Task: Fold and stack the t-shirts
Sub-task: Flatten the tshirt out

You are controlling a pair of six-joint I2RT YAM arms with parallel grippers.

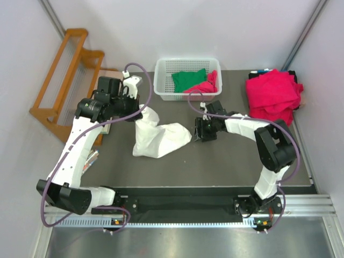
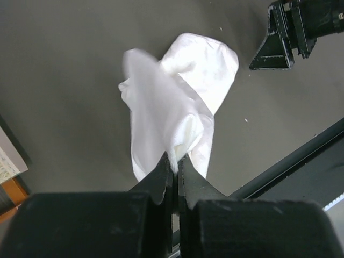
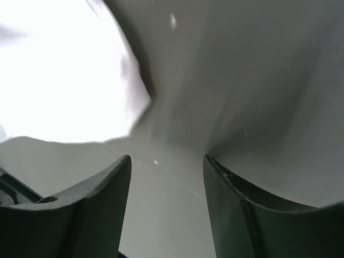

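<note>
A large white t-shirt [image 1: 160, 138] lies bunched on the dark table, and one corner of it is lifted. My left gripper [image 1: 141, 109] is shut on that corner; the left wrist view shows the cloth [image 2: 177, 102] pinched at the fingertips [image 2: 176, 161] and hanging down to the table. My right gripper [image 1: 203, 132] stands low over the table just right of the shirt, open and empty [image 3: 166, 161], with the white cloth [image 3: 64, 80] to its upper left. A green t-shirt [image 1: 188, 79] and a crimson-pink one [image 1: 207, 85] lie in the basket. Several crimson-pink t-shirts [image 1: 273, 92] are stacked at the back right.
The white lattice basket [image 1: 161, 67] stands at the back middle of the table. A wooden rack [image 1: 67, 75] leans off the table's left side. Some small items [image 1: 92, 158] lie at the left edge by the left arm. Bare table [image 1: 215, 161] stretches in front of the shirt.
</note>
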